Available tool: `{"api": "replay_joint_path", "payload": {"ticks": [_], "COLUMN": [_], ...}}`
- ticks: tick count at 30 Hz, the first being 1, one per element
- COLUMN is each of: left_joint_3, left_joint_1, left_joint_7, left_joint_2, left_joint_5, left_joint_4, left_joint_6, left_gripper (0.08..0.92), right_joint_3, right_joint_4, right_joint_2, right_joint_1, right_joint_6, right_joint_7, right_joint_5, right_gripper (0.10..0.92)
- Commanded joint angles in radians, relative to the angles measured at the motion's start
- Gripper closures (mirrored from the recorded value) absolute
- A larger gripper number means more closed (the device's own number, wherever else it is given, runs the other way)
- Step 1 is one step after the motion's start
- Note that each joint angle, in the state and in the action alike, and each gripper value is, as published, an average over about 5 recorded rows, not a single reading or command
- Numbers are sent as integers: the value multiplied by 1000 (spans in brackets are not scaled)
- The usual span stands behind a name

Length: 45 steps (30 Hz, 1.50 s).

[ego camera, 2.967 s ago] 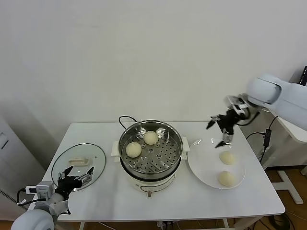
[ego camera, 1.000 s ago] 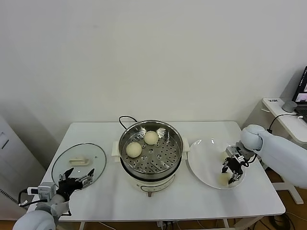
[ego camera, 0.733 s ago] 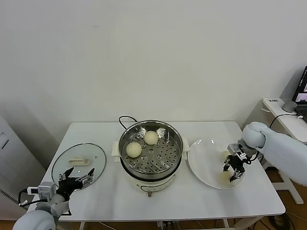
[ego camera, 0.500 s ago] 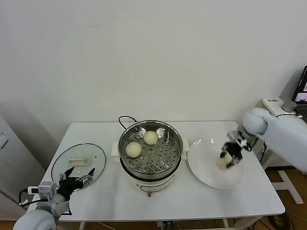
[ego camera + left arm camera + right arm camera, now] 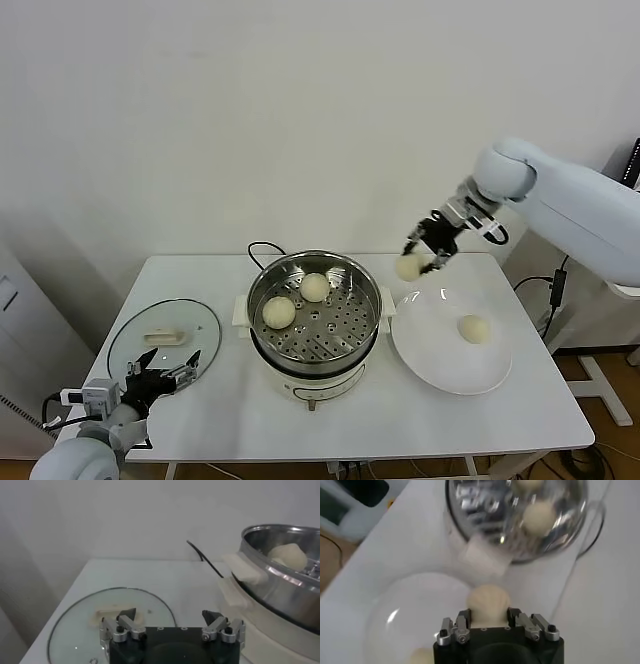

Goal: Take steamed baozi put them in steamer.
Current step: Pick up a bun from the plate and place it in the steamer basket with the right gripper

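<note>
My right gripper [image 5: 420,259] [image 5: 488,616] is shut on a pale steamed baozi [image 5: 408,267] [image 5: 488,605], held in the air between the steamer and the white plate. The round steel steamer [image 5: 314,310] [image 5: 520,515] stands mid-table with two baozi [image 5: 279,312] [image 5: 315,287] on its perforated tray. One more baozi [image 5: 473,328] lies on the plate [image 5: 440,350]. My left gripper [image 5: 160,380] [image 5: 170,617] rests open at the table's front left corner, next to the glass lid.
A clear glass lid [image 5: 150,335] [image 5: 107,615] with a white handle lies flat at the left. A black power cord [image 5: 258,250] runs behind the steamer. A desk and cables stand past the table's right edge.
My right gripper closed on a baozi on the plate, lifted it and carried it up and left toward the steamer. One baozi stays on the plate. The left arm stayed still.
</note>
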Motion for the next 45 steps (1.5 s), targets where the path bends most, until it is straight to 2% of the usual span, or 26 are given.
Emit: {"api": "replay_joint_path", "payload": {"ticks": [1,6,15,32,42,45], "left_joint_3": [0,-1,-1,-3,-3,-4], "left_joint_1": [1,4,1,3,3,3], "left_joint_7": [-1,0,-1,1,2,2], "left_joint_2": [-3,-2,2,1,1,1], "left_joint_5": [0,0,0,-4,-5,-5], "left_joint_4": [-2,-3,3,5,8,9], "left_joint_6": [1,0,-3,-6,-8,-8], "left_gripper": [177,177,177,177,177,177], "right_joint_3": [-22,-14,-31,-7,0,1], "right_joint_4": [14,46,173,191,202,206], "right_joint_2": [174,252,292,284,285,284], "right_joint_1": [69,36,-21,-169,-226,-237], "right_joint_6": [251,372,452,495,495,495], "right_joint_7": [28,36,57,17,20,20], "right_joint_5": [5,-53,-161,-351,-373,-380], "right_gripper": [558,558,558,558,556,524]}}
